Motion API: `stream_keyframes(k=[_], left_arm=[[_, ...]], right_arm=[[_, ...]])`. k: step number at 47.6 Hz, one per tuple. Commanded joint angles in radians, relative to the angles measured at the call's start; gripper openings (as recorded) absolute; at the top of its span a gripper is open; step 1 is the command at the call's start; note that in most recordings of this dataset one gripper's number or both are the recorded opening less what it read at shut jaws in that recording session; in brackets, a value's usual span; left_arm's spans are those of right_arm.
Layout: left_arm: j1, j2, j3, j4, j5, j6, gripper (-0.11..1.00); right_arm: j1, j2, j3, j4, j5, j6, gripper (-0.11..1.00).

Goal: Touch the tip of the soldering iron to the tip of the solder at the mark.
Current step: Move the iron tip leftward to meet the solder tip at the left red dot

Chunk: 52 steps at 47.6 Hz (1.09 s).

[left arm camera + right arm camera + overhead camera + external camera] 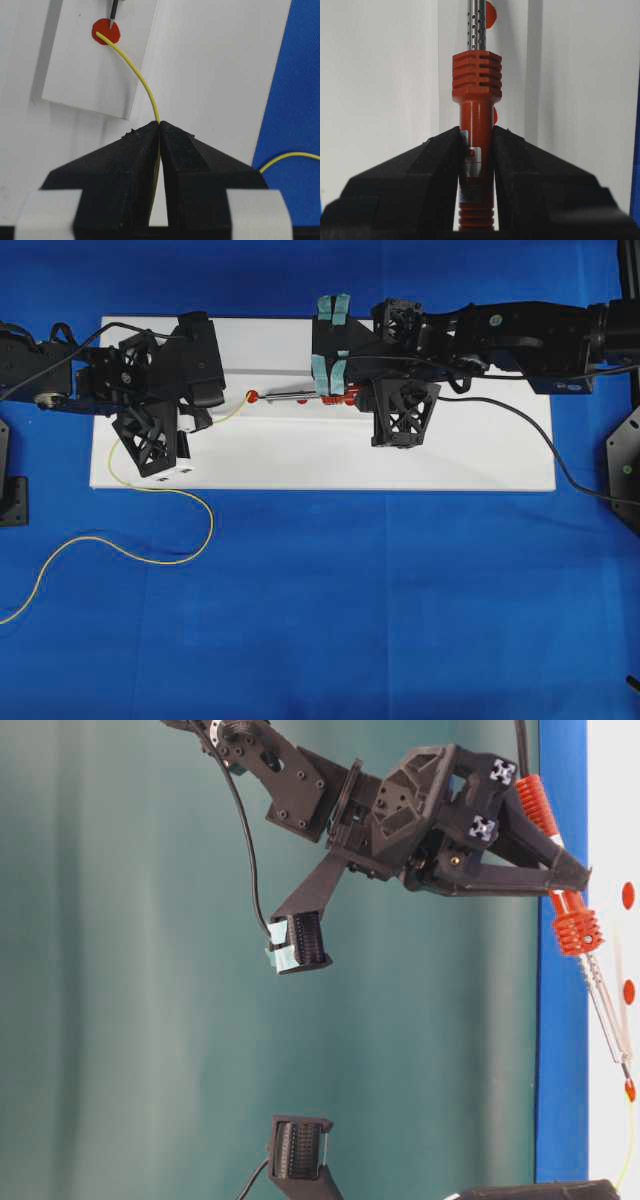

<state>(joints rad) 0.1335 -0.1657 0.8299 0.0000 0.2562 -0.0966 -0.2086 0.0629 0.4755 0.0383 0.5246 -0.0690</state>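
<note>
- Solder [134, 70] is pinched between the left claw's [159, 125] clenched jaws, and its free end arcs up and away to land on the red mark [106, 31].
- Right claw [476, 137] is clamped on the iron's [476, 120] red body, just behind the ribbed collar; it's gripping, not released.
- Out from there: the iron's dark tip pokes in at the top of the left wrist view, right at the mark's edge, just beside the solder's end. I can't tell if they touch yet.
- From overhead, the iron [300, 396] lies along the white board [480, 455], long axis left to right, tip pointing left at the mark [253, 396]; the solder comes in from the left claw on the opposite side.
- Risk, I'd say: that wire is springy, so a nudge from the iron could flick its end off the mark.
- Another: the trailing loop on the blue cloth [400, 620] could tug the wire and shift the tip.
</note>
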Motion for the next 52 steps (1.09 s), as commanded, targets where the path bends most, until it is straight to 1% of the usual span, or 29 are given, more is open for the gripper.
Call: stream_keyframes(k=[1,52], left_arm=[[0.002,-0.009,-0.021,0.003,-0.003,-0.002,0.01],[-0.011,-0.009,-0.021,0.003,-0.003,-0.002,0.01]], right_arm=[[0.002,-0.014,-0.021,-0.003,-0.005,0.002,0.06],[0.0,0.003,-0.029,-0.003,-0.002,0.0,0.06]])
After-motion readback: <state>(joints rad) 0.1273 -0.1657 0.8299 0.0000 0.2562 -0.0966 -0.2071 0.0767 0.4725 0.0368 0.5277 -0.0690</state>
